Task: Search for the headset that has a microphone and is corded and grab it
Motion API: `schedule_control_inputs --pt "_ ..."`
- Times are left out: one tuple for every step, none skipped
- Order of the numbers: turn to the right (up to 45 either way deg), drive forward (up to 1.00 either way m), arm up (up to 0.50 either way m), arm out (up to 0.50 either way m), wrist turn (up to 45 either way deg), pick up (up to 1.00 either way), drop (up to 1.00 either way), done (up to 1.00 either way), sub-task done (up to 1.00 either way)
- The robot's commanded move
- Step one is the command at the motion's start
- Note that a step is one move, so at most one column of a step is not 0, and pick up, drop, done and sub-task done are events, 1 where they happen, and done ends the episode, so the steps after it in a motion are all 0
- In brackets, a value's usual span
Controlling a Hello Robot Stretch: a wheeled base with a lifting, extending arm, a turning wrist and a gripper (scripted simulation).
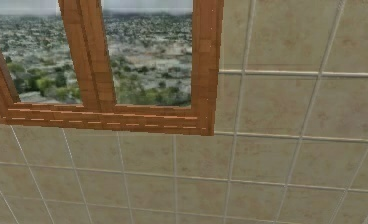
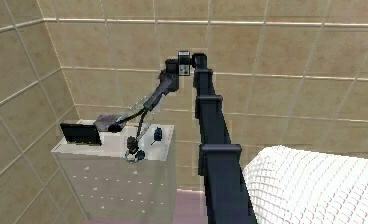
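Pincer (image 2: 104, 125) near small dark thing (image 2: 132, 151) on white cabinet (image 2: 102, 185); whether it grasps anything, cannot tell.

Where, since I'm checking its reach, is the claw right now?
In the arm side view, left of middle, the claw is at the top of the white cabinet, right of a dark box and by a small dark thing.

Legible text: none. We checked the tiled wall (image 1: 292, 100), the wooden window frame (image 1: 207, 60), the white cabinet (image 2: 102, 185) and the dark flat item (image 2: 78, 134) standing on its left end; no letters, numbers or labels resolve. The white squares (image 2: 184, 67) at the far end of the arm (image 2: 217, 120) carry black marks, which we cannot read.
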Motion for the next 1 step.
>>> schedule_control_inputs --pt "0.0 0.0 0.0 0.0 45.0 0.0 0.0 0.0 0.0"
